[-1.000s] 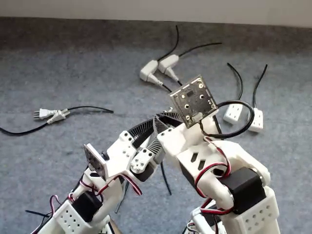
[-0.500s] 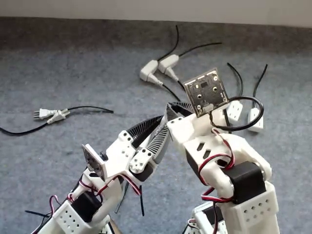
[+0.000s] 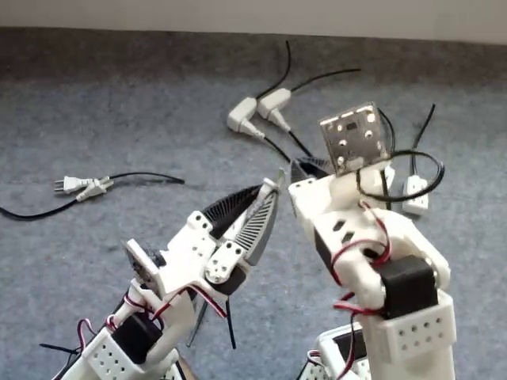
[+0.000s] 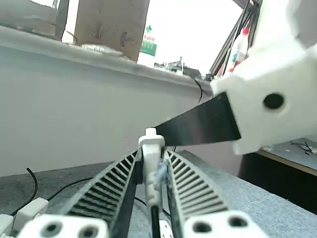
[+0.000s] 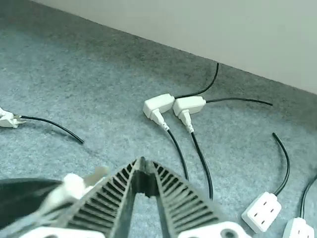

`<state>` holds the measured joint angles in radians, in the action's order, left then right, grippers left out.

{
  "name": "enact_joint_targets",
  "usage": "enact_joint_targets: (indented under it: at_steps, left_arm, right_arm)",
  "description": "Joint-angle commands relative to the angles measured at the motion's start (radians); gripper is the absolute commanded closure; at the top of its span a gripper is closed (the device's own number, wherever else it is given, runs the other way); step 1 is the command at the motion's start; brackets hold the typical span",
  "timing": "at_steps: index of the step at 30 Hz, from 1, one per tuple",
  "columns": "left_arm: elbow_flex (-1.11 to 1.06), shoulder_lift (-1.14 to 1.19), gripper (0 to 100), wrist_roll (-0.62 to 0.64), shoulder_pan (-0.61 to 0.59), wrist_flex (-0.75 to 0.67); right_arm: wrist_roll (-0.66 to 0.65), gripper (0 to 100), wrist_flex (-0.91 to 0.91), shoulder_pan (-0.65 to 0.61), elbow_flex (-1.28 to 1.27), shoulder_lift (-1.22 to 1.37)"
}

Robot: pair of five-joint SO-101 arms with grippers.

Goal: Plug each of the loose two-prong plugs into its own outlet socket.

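Plug (image 3: 275,184) is seen in the high view pinched at the tip of the left gripper (image 3: 268,196) and held above the mat (image 3: 142,103). A loose plug (image 3: 79,186) lies on the mat, well apart from it. In the left wrist view the plug is clamped upright between the two ribbed fingers (image 4: 114,183), which are almost closed on it. In the right wrist view the right gripper (image 5: 143,174) is pressed together, and nothing is seen between its tips. A socket (image 5: 258,210) lies on the mat to one side.
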<state>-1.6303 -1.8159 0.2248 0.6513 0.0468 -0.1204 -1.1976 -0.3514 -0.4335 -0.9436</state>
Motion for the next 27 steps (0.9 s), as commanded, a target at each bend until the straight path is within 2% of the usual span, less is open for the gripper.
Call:
enact_joint_targets:
  at_steps: [1,6,11,15,18,22,27]
  left_arm:
    - [0.021,-0.007,99,-0.003,-0.036,-0.02]
    - [0.018,-0.005,99,-0.003,-0.031,-0.018]
    - [0.013,-0.004,99,-0.003,-0.03,-0.018]
    - [0.015,-0.004,99,-0.002,-0.028,-0.018]
    - [0.015,-0.004,99,-0.002,-0.028,-0.018]
    - [0.015,-0.004,99,-0.002,-0.03,-0.018]
    - [0.015,-0.004,99,-0.002,-0.035,-0.018]
  right_arm:
    - [-0.009,99.1,0.015,0.07,-0.021,0.001]
    - [-0.012,99.1,0.027,0.073,-0.016,-0.001]
    - [-0.009,99.1,-0.018,0.062,0.24,0.008]
    - [-0.008,99.1,-0.059,-0.054,0.343,0.01]
    - [0.014,99.1,-0.058,-0.114,0.297,0.016]
    - [0.078,99.1,0.005,-0.117,0.177,0.051]
    - [0.08,99.1,0.116,-0.116,0.012,0.045]
